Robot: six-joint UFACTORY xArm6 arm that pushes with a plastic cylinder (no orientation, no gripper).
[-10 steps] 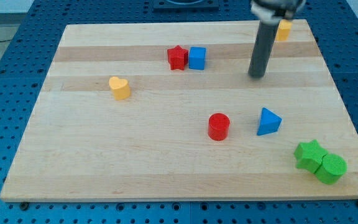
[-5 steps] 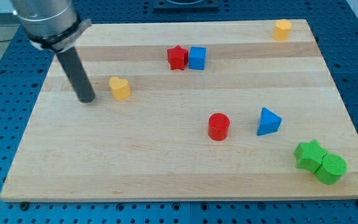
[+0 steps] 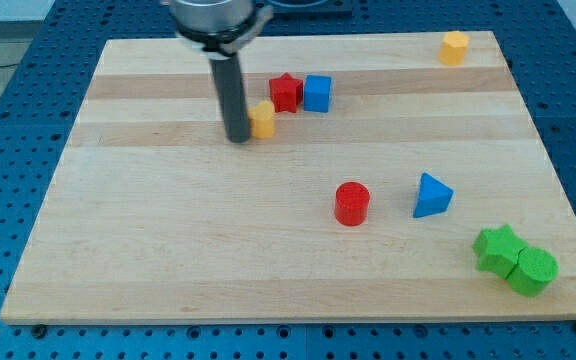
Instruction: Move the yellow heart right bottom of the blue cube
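The yellow heart [image 3: 263,120] lies on the wooden board, just below and left of the red star [image 3: 286,92]. The blue cube [image 3: 317,93] stands right beside the red star, on its right. My tip [image 3: 238,137] rests on the board against the yellow heart's left side. The heart is below and to the left of the blue cube.
A red cylinder [image 3: 351,203] and a blue triangular block [image 3: 431,195] lie in the middle right. A green star [image 3: 497,248] and a green cylinder [image 3: 533,270] sit together at the bottom right. A yellow block [image 3: 454,47] is at the top right corner.
My tip swept from the view's left to the right and pushed the yellow heart right and slightly up, close to the red star.
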